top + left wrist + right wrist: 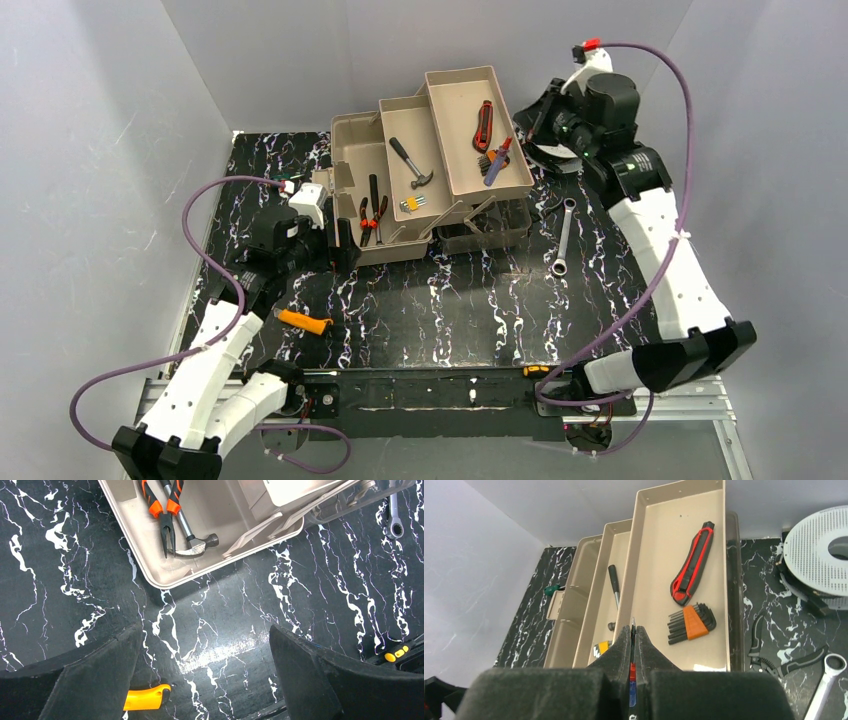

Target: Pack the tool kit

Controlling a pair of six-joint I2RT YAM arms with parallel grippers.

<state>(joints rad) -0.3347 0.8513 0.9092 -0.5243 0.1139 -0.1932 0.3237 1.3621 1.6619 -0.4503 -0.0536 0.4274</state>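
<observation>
The toolbox (345,165) stands open at the back middle of the desk (450,310), with its trays fanned up and to the right. The top tray (659,540) carries a red and black knife (693,562) and, just beside it, a fan of hex keys (689,622) in an orange holder. The middle tray (400,115), one step lower, holds a hammer (410,163). In the base lie pliers (166,524) with orange grips, touching a second hammer (197,544).

The right tool (633,630) hangs over the near end of the top tray, its fingers pressed together on a slim piece (632,672). This piece shows red and blue between the pads, with a thin metal tip just past them. It is a small screwdriver.

The left tool (204,630) is spread wide and holds nothing. It hovers over bare desk just off the toolbox's near left corner.

An orange handle (303,320) lies on the desk near the left arm, apart from the toolbox. A wrench (565,235) lies on the desk just right of the toolbox. A spool (814,555) sits behind it, beside the top tray.
</observation>
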